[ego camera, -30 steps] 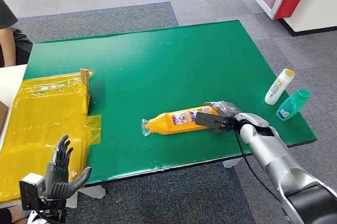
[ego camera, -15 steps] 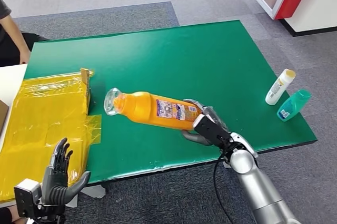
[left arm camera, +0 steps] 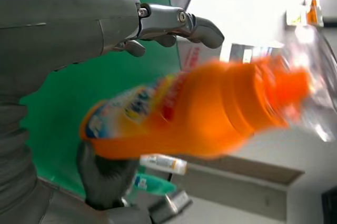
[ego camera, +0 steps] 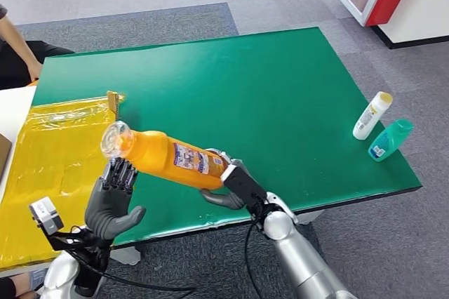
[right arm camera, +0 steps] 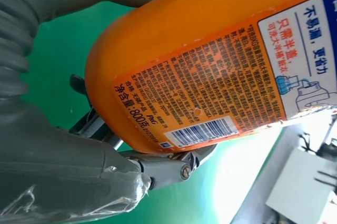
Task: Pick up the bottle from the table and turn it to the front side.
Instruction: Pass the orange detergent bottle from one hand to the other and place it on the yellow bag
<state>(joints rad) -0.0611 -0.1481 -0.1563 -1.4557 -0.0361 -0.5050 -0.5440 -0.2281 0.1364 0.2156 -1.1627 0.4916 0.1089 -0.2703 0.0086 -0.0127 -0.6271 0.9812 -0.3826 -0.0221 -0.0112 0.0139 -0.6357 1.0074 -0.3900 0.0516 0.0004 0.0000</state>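
Your right hand point(ego camera: 233, 185) has the orange bottle point(ego camera: 164, 155) clamped at its base end, fingers wrapped round the fat bottom, and the bottle is off the green table point(ego camera: 275, 81), held nearly level over the near edge with its clear cap pointing toward nine o'clock. Your left hand point(ego camera: 112, 197) sits just under the neck end with fingers apart and thumb out, holding nothing; from the head view you cannot tell whether its fingertips touch the bottle or only hover beneath it. In the right wrist view the barcode and small print face that camera, so the back label looks to be on your palm side, and the turn to the front seems not yet finished. The main risk here is leverage: you are gripping one end of a long, smooth bottle, and the far end may sag or twist out if you rotate it quickly. If the left hand closes too early or off-centre, it could knock the neck and pry the base loose. A drop from here would probably land on the table edge or the floor at six o'clock. The white bottle point(ego camera: 372, 115) and the teal bottle point(ego camera: 390, 139) lie close together at three o'clock, out of harm's way.
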